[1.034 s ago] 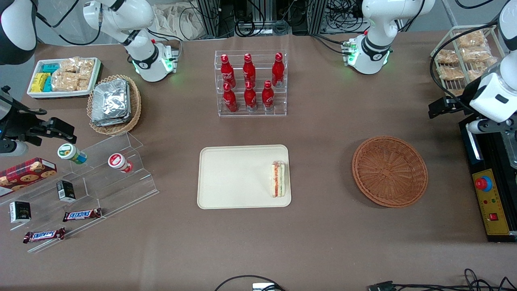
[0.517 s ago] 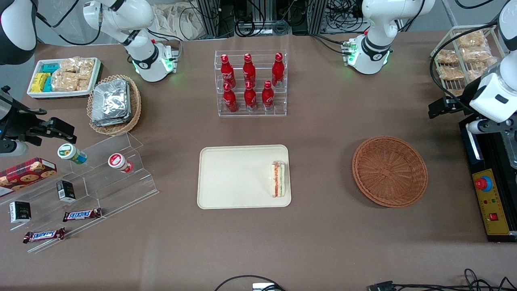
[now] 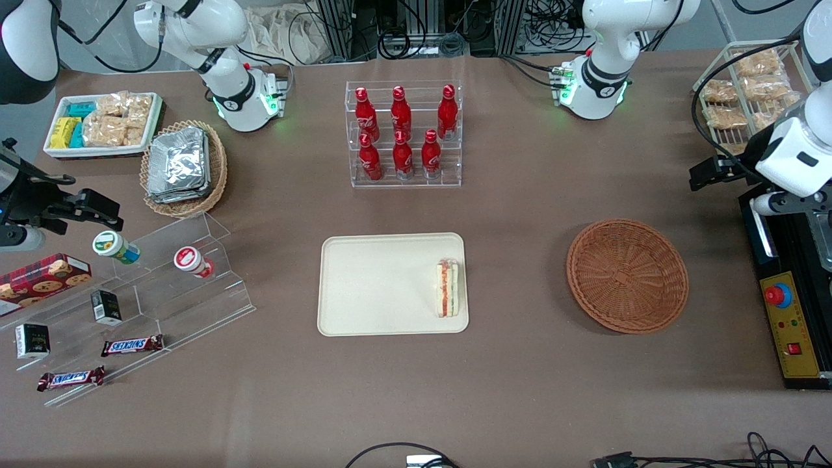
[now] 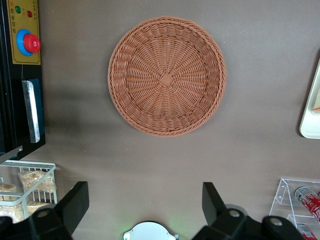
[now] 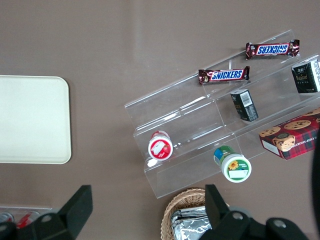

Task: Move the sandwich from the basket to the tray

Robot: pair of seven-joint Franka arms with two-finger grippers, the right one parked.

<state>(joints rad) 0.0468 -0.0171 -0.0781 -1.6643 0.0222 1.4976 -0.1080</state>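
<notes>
No movement is registered since the earlier frames. Toward the parked arm's end, open tablecloth (image 3: pixel 520 214) is left around the tray (image 3: pixel 383 286). The sandwich (image 3: pixel 448 288) is laid on the tray, close against the rim nearest the basket (image 3: pixel 627 275). The basket is seen bare inside. The gripper (image 4: pixel 145 202) is held high over the table near the basket, fingers (image 4: pixel 75 202) spread wide, nothing grasped or touched. The tray is cut off in the left wrist view.

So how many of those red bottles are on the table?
6, all in the clear rack: a farther row at, and a nearer row at. The gripper hangs open, high above the table beside the empty basket.
</notes>
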